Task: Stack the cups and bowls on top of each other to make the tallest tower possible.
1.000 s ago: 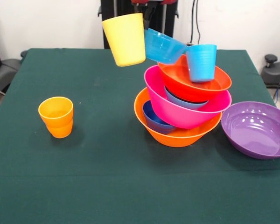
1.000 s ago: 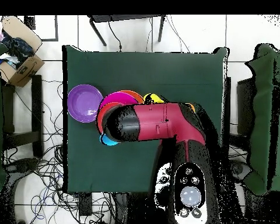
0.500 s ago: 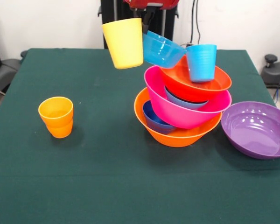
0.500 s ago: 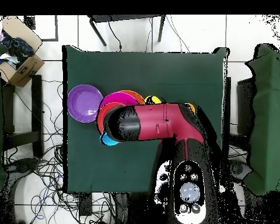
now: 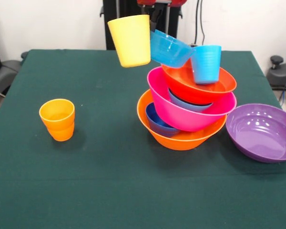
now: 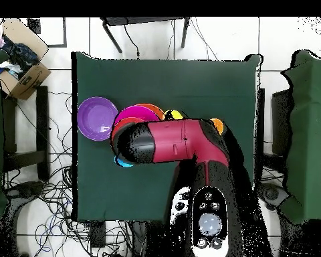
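My gripper [image 5: 155,17] comes down at the top of the front view, shut on the rim of the yellow cup [image 5: 129,40], which hangs tilted in the air. The small teal bowl [image 5: 169,48] leans against that cup and touches the tower's top; whether it is gripped too I cannot tell. The tower has the large orange bowl [image 5: 181,137] as base, with the dark blue bowl [image 5: 156,121], pink bowl [image 5: 178,109], shallow light blue bowl [image 5: 188,103], red-orange bowl [image 5: 200,86] and light blue cup [image 5: 205,64]. Overhead, the arm [image 6: 170,142] hides the gripper.
The orange cup [image 5: 57,119] stands alone at the left of the green table [image 5: 109,191]. The purple bowl [image 5: 262,132] sits on the table right of the tower, also purple bowl [image 6: 96,118] overhead. A cardboard box [image 6: 19,57] lies off the table.
The yellow cup and teal bowl have shifted slightly right together. In the overhead view the arm has swung a little to the left.
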Robot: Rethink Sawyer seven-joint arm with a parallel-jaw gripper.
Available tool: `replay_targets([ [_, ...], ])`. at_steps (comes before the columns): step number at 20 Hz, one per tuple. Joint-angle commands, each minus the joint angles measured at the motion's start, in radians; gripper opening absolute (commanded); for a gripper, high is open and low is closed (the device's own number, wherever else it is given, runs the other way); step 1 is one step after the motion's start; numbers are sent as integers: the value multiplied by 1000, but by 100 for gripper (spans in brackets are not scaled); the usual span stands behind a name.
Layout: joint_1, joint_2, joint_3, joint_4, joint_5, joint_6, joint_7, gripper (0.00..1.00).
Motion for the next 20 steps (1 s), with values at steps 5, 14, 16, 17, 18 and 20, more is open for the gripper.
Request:
replay_targets([
  [5, 42, 9, -10, 68, 1, 10, 154, 0],
  [14, 50, 29, -22, 59, 5, -8, 160, 0],
  [16, 50, 31, -23, 63, 7, -15, 162, 0],
  [17, 50, 33, -22, 65, 8, -19, 164, 0],
  [18, 50, 35, -21, 68, 10, -24, 165, 0],
  [20, 53, 42, -21, 69, 12, -30, 172, 0],
])
